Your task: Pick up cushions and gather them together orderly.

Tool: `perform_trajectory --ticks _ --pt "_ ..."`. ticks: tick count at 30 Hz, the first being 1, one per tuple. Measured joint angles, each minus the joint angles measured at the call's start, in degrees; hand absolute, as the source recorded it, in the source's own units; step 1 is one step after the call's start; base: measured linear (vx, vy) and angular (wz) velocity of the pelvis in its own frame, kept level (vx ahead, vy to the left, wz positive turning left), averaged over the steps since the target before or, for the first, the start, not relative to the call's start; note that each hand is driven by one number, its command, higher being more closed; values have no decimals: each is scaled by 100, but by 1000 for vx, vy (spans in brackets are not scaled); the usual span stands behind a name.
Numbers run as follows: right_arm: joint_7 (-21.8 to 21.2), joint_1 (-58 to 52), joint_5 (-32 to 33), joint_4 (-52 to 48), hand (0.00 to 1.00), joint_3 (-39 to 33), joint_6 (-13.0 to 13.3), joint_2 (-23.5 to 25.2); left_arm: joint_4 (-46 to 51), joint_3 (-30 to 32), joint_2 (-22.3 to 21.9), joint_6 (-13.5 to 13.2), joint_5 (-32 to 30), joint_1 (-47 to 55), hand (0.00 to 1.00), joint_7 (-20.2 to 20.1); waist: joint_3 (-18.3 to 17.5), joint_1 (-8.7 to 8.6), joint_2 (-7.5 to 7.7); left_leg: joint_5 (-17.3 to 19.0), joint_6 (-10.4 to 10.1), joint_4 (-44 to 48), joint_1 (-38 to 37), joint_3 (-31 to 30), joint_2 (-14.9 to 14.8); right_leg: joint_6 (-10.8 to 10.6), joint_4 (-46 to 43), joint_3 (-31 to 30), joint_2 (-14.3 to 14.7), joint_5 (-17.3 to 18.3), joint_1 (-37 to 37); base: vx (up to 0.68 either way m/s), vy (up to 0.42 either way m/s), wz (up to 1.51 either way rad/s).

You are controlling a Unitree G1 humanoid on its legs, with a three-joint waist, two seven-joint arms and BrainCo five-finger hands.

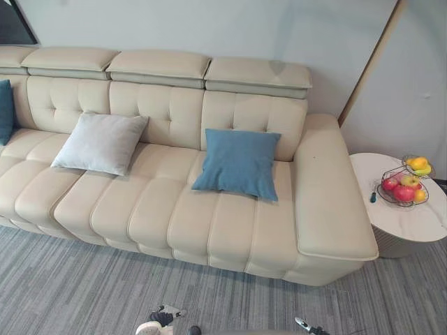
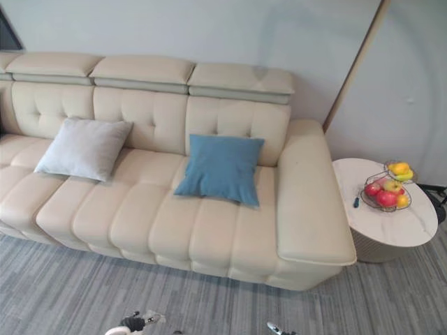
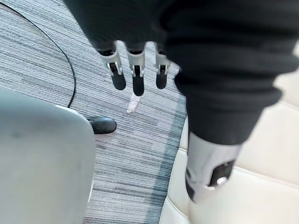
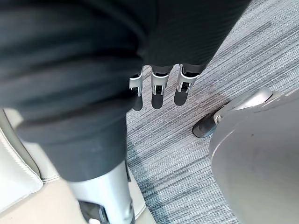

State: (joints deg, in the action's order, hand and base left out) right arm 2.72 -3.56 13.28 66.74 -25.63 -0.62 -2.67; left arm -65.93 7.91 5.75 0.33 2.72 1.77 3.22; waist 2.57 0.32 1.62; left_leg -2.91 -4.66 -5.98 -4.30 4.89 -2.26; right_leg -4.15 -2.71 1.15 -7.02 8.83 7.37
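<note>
On the side of the left hand (image 3: 138, 77), a teal cushion (image 1: 5, 112) is cut off by the edge, and so is the sofa (image 1: 174, 209). On the side of the right hand (image 4: 158, 91), a dark thing (image 1: 373, 197) on the table (image 1: 398, 223) is too small to tell.

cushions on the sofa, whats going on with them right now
Nothing is being handled yet. The blue cushion leans on the sofa backrest near its right end. The grey cushion lies further left, apart from it, and a teal cushion shows at the far left edge. The left hand and right hand hang over the carpet, fingers straight, holding nothing.
</note>
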Motion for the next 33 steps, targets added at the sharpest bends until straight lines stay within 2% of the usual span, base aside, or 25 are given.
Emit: perform_trajectory --ticks 3,7,9,11,12,13,14,16,17,18,19,20,21,22,23,24,26,27,28,29,30,31,32,33 --pt "2 13 -219 -60 0 176 -53 -5 14 6 -36 4 258 -33 0 0 161 -15 -42 15 -11 1 -115 197 -42 -2 -80 -175 26 0 -16 -34 -4 -36" --pt "12 34 -215 -160 0 378 -58 -16 34 18 -108 12 413 -56 0 0 193 -6 -70 158 -113 6 -321 886 -228 9 -248 -834 205 -10 -278 -30 -13 -82" --pt "19 -12 -206 -336 0 539 -54 37 75 202 -168 34 401 -70 0 -6 231 -20 -14 363 -216 294 -367 1216 -338 33 -366 -1301 345 -26 -429 13 -52 -123" --pt "20 14 -204 -340 0 710 -55 35 138 385 -199 27 408 -110 0 -4 249 35 38 630 -102 827 -254 844 -395 28 -481 -1868 435 -53 -656 26 -92 -148" --pt "23 8 -203 -425 0 785 -55 6 139 411 -251 25 412 -134 0 -3 252 -13 9 838 -92 1042 -149 741 -438 1 -533 -2152 517 -87 -837 18 -68 -149" --pt "25 -2 -204 -516 0 785 -54 -4 139 410 -307 28 412 -167 0 -5 264 -41 -93 1006 -109 1116 -138 824 -490 -27 -534 -2338 594 -144 -926 16 22 -147" --pt "22 9 -197 -537 0 783 -59 12 143 410 -357 30 409 -200 0 -5 262 -40 -151 1127 -147 1123 -177 1150 -537 -64 -537 -2656 688 -234 -1074 -7 60 -175" --pt "6 73 -202 -645 0 833 -64 50 223 413 -407 32 406 -248 0 -7 239 -15 -143 1215 -141 1127 -229 1873 -583 -107 -575 -2999 833 -541 -1367 -23 42 -192" --pt "3 144 -205 -652 0 904 -82 49 229 415 -443 31 405 -279 0 -7 267 -9 -128 1234 -131 1131 -283 2275 -620 -112 -569 -2983 956 -797 -1535 -7 9 -205" --pt "3 199 -204 -688 0 937 -91 68 263 435 -492 30 404 -333 0 -10 284 14 -124 1236 -124 1185 -322 2693 -719 -17 -533 -2668 1052 -1110 -1718 5 -17 -195" --pt "3 236 -205 -720 0 950 -91 99 308 454 -508 32 403 -343 0 -11 313 5 -130 1242 -113 1260 -336 2912 -748 66 -500 -2304 1035 -1176 -1790 23 -52 -184" --pt "5 247 -215 -739 0 946 -88 136 450 455 -544 23 401 -331 0 -13 331 0 -73 1264 -86 1308 -441 3207 -758 351 -658 -1345 932 -1009 -1920 6 -100 -151" --pt "13 209 -217 -733 0 945 -89 136 479 451 -577 -3 401 -329 0 -14 338 -12 -58 1297 -136 1311 -613 3514 -738 528 -1160 96 666 -567 -2035 0 -80 -137" --pt "16 179 -220 -735 0 947 -85 119 470 449 -595 1 402 -324 0 -14 347 -28 -74 1300 -140 1315 -712 3685 -738 641 -1387 795 440 -402 -2051 -31 -55 -112" --pt "13 111 -213 -777 0 903 -48 101 475 451 -627 5 402 -276 0 -14 350 -34 -97 1302 -143 1311 -872 3948 -739 795 -1656 1678 81 -238 -2013 -22 -36 -83" --pt "17 108 -222 -787 0 904 -36 93 494 456 -635 3 402 -216 0 -14 350 -31 -108 1308 -154 1309 -969 4091 -746 760 -1767 2026 -42 -177 -1980 -17 -111 -98" --pt "14 82 -233 -791 0 886 -23 70 479 467 -642 14 398 -163 0 -17 371 -71 -167 1283 -222 1359 -1132 4190 -856 700 -1708 1624 365 -96 -1961 49 -180 -95" --pt "10 87 -244 -777 0 883 -19 42 476 471 -644 15 395 -156 0 -19 409 -54 -230 1234 -297 1523 -1139 4189 -949 753 -1705 1511 460 -60 -1982 84 -205 -97" --pt "-3 95 -235 -730 0 808 -11 45 485 519 -648 14 391 -161 0 -32 392 -36 -189 1231 -307 2177 -984 4128 -1188 818 -1726 1332 573 -4 -2014 93 -233 -103" --pt "-6 104 -207 -740 0 775 -11 97 510 677 -675 15 360 -174 0 -67 429 -28 -206 1209 -256 3176 -703 3951 -1551 841 -1687 1135 692 15 -1977 100 -242 -104" --pt "-9 129 -206 -758 0 786 -11 69 537 837 -698 11 360 -173 0 -107 493 -29 -272 1083 86 4184 -320 3520 -1916 872 -1646 975 850 21 -1885 108 -230 -91" --pt "-9 137 -204 -759 0 799 -16 31 573 935 -736 10 371 -183 0 -121 552 -25 -303 1182 333 4866 7 3017 -2036 953 -1644 828 985 15 -1830 100 -170 -108" --pt "-3 174 -205 -753 0 801 -20 -26 614 976 -779 -3 404 -214 0 -125 624 17 -405 1425 215 5543 482 2131 -1883 1052 -1647 544 1166 38 -1725 119 -139 -123" --pt "2 203 -205 -719 0 841 -37 -43 651 962 -768 -4 411 -206 0 -127 623 21 -415 1635 -33 5706 825 1573 -1554 1103 -1630 323 1271 68 -1666 111 -71 -133"
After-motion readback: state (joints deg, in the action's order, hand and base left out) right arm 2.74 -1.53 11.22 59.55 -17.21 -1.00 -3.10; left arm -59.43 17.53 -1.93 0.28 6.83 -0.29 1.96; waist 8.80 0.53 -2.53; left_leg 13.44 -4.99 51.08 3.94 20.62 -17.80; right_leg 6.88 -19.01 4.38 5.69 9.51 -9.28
